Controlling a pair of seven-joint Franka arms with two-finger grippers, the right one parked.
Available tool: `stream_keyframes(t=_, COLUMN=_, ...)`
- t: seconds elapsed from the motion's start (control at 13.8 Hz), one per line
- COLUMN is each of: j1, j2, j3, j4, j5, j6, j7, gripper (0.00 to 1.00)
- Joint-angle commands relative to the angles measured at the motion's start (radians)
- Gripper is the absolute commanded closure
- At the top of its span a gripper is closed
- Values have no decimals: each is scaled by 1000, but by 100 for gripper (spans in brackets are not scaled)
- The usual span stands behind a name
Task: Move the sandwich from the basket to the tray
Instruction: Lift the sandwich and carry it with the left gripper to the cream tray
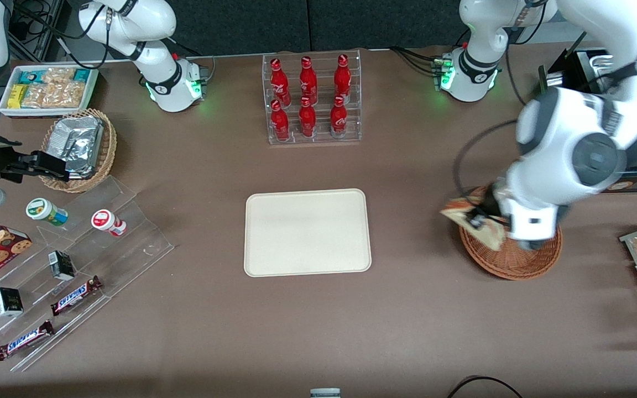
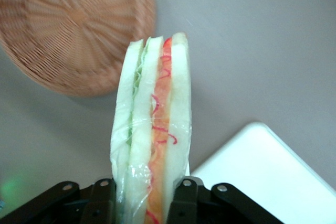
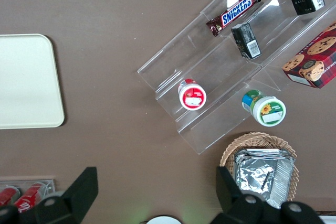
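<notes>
The left arm's jaws (image 2: 142, 203) clamp the cream triangular sandwich (image 2: 152, 129) above the reddish-brown wicker basket's (image 2: 73, 30) edge

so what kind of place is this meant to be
Probably a lab mock-up of a snack counter: a brown table stocked with a rack of red bottles, candy bars on clear steps, and a serving tray. The gripper holds a sandwich beside the basket.
</notes>
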Motion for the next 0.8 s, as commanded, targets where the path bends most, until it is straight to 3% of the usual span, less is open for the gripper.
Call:
stream_keyframes(t=0.0, j1=-146, j2=57, j3=-1, j4=60, j5=3, j6=-17, j7=-35, gripper=87)
stream_keyframes(t=0.14, j1=-246, j2=122, j3=-1, j4=88, j5=26, j6=-12, j7=-25, gripper=87)
stream_keyframes(t=0.43, j1=-404, j2=330, j3=0, j4=303, j5=79, j6=14, j7=-1, gripper=87)
stream_keyframes(t=0.72, j1=-469, j2=491, j3=-1, j4=434, j5=188, j6=170, j7=85, gripper=86)
